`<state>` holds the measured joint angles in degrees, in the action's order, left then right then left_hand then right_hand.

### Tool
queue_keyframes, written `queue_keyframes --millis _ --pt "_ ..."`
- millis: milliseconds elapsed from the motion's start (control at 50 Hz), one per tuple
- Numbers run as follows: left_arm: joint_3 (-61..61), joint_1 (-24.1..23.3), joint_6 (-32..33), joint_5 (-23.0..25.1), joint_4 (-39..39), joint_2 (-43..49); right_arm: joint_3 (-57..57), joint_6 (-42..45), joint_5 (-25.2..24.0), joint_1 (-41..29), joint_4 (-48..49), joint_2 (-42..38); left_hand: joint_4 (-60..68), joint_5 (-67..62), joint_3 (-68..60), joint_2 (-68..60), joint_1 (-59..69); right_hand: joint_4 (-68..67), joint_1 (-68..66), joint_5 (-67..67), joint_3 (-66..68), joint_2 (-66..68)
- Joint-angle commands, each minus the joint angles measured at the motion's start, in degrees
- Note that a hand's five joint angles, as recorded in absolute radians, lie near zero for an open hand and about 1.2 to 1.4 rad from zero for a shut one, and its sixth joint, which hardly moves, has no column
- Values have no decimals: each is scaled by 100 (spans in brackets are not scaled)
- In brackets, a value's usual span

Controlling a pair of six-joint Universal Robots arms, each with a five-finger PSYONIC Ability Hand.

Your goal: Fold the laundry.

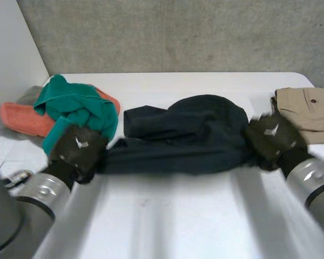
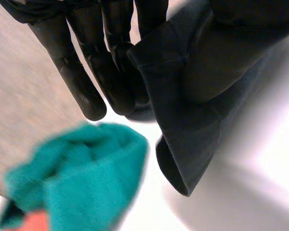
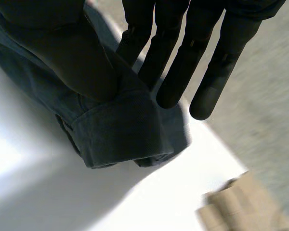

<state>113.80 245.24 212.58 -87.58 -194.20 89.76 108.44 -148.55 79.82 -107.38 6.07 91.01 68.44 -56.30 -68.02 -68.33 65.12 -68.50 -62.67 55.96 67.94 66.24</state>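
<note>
Desk comes first: its near strip is plain white. Just beyond it we find both hands, each at one end of the dark garment, which is strung out between them.

Our left hand grasps the left end. At that wrist the fingers run nearly straight and the cloth is pinched between them and the thumb, a folded corner hanging below. Our right hand grasps the right end the same way: straight fingers behind, thumb in front, a stitched hem drooping beneath. At both ends the cloth seems to hang just clear of the desk, though we cannot be sure.

The relation that matters, in our judgement, is this: the garment's long axis runs side to side across the desk, from one hand to the other, with its near edge pulled fairly straight. The slack bulk lies bunched on the far side of that line, away from us. Neither hand is nearer to it, so the coming move looks like one for both together.

Farther off, the teal cloth is heaped on the orange cloth, just beside the left hand. The khaki garment lies near the right hand. Behind everything stands the grey wall.
</note>
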Motion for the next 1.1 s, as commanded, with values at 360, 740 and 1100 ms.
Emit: queue_keyframes --millis 360,740,1100 --pt "-2835 -126 -595 22 489 1086 -3970 389 595 165 -2048 -1682 1156 -1370 -1198 -1167 1488 -1150 -1733 1404 1206 1376" --pt "-6179 -292 -524 -830 -1833 2257 -5860 -15 1107 -73 2610 -2905 1156 -1370 -1198 -1167 1488 -1150 -1733 1404 1206 1376" --pt "-1942 -996 -533 -936 -742 1887 -4078 -403 262 6 871 -3687 1156 -1370 -1198 -1167 1488 -1150 -1733 1404 1206 1376"
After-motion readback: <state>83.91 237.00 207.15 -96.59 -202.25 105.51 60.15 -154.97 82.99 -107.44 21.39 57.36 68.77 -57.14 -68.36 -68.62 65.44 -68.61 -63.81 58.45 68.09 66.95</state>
